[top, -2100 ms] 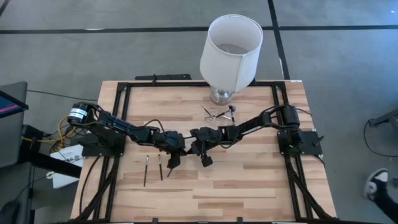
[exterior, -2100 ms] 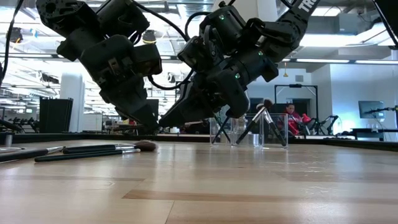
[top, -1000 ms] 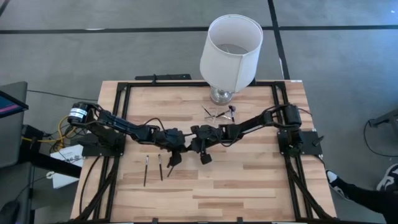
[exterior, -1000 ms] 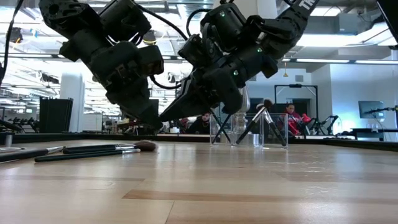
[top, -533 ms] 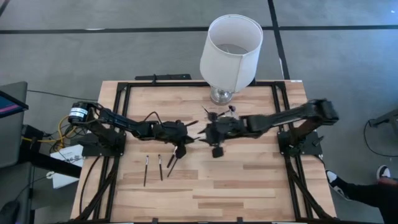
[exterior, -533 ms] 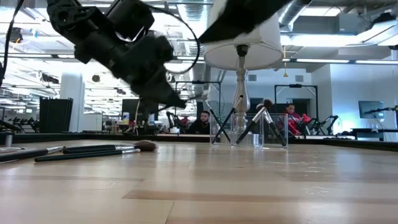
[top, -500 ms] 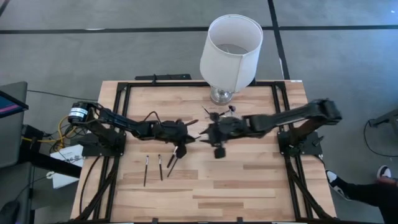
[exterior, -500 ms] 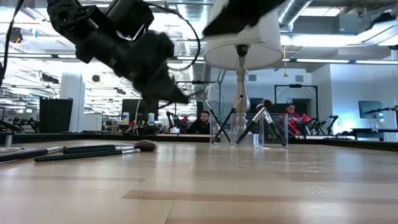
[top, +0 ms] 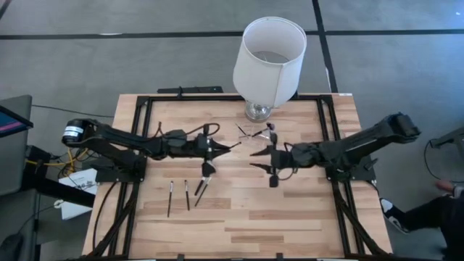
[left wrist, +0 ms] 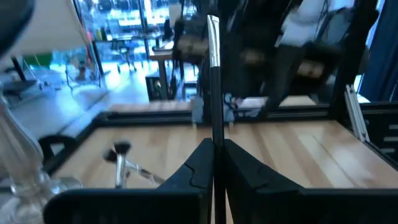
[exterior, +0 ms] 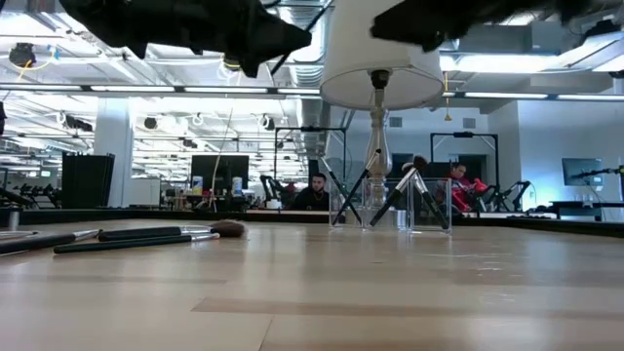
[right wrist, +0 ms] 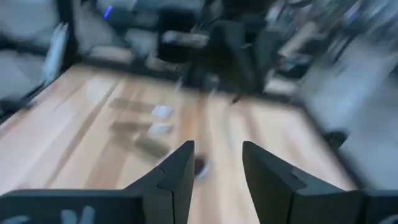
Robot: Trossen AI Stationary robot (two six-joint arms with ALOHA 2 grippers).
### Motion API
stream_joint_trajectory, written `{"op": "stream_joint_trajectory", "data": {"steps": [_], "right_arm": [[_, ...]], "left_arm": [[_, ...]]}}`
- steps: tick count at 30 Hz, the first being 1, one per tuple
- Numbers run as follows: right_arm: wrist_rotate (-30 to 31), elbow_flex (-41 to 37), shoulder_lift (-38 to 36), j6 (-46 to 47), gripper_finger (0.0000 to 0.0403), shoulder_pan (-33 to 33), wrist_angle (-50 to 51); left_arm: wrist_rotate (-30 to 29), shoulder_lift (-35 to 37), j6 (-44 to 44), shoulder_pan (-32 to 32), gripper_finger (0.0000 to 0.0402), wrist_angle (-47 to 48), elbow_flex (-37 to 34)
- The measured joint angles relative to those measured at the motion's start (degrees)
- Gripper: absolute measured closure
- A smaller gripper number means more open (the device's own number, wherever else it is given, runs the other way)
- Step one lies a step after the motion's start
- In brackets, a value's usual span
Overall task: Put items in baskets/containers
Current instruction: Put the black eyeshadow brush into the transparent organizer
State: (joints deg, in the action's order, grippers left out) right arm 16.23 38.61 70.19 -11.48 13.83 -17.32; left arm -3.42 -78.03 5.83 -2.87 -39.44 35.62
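Note:
My left gripper (top: 220,148) hangs above the table's middle, pointing level toward the right edge, shut on a slim dark makeup brush (top: 232,145). My right gripper (top: 254,159) faces it a short way off, open, with nothing between its fingers (right wrist: 177,168). Four more brushes (top: 186,194) lie flat on the wood near the left front. Between the grippers and the lamp, the small clear tray (top: 254,131) holds a few brushes that lean against its walls (exterior: 405,190). My left gripper pinches the brush's thin dark handle (left wrist: 214,124) between its two fingers. The fingers come level from the table's left. The brush sticks out past the fingertips toward the right, its silver ferrule (left wrist: 213,28) beyond them. It is lifted clear of the table.
A big white lampshade on a glass base (top: 268,51) stands at the far middle, just behind the tray. A black frame (top: 141,109) runs round the tabletop. The near right part of the wood is bare. People sit in the room beyond the table.
Both grippers have risen from low over the table, where they met tip to tip. The right one has opened and drawn back toward the right edge. The left one has tipped from slanting down to level, keeping the brush, which now hangs clear of the wood.

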Motion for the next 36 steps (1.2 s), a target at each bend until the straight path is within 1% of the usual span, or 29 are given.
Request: {"op": "stream_joint_trajectory", "data": {"steps": [1,3,6,9,12,18,22,27,30,32,35,36], "right_arm": [[-0.2,-2.2,1.6,-0.9,0.0274,-0.9,-7.3],[-1.4,-5.5,4.8,-2.1,0.0275,-2.9,-18.7],[-2.1,-6.8,9.7,-1.6,0.0277,-5.7,-32.7],[-5.5,-6.7,13.8,-0.5,0.0280,-7.8,-43.2],[-11.2,-6.2,16.3,2.2,0.0282,-9.4,-49.0],[-19.3,-3.1,19.5,6.5,0.0282,-11.4,-49.8],[-19.9,-0.5,21.6,6.5,0.0282,-11.3,-49.8],[-19.9,1.2,22.9,6.6,0.0287,-11.3,-49.8],[-19.7,1.3,22.9,6.6,0.0309,-11.2,-49.8],[-19.7,1.3,22.5,6.6,0.0334,-11.2,-49.7],[-19.3,1.3,22.5,6.5,0.0382,-11.3,-49.8],[-19.3,1.3,22.5,6.3,0.0390,-11.3,-49.8]], "left_arm": [[0.0,0.5,0.5,0.0,0.0380,0.2,0.0],[0.6,0.6,1.2,0.0,0.0383,-0.6,0.0],[2.6,0.2,1.4,0.0,0.0385,-0.7,0.0],[3.6,-0.2,1.5,0.0,0.0380,-0.5,-0.1],[3.7,-0.5,1.8,0.0,0.0379,-0.8,0.0],[3.7,-0.6,1.9,0.0,0.0384,-0.9,0.0],[3.7,-0.6,1.9,0.0,0.0378,-0.9,0.0],[3.7,-0.6,1.9,0.0,0.0384,-0.9,0.0],[3.7,-0.6,1.9,0.0,0.0379,-0.9,0.0],[3.7,-0.6,1.9,0.0,0.0373,-0.9,0.0],[3.9,-0.6,1.9,0.0,0.0370,-0.8,0.0],[3.9,-0.6,1.8,-0.1,0.0370,-0.8,0.0]]}}
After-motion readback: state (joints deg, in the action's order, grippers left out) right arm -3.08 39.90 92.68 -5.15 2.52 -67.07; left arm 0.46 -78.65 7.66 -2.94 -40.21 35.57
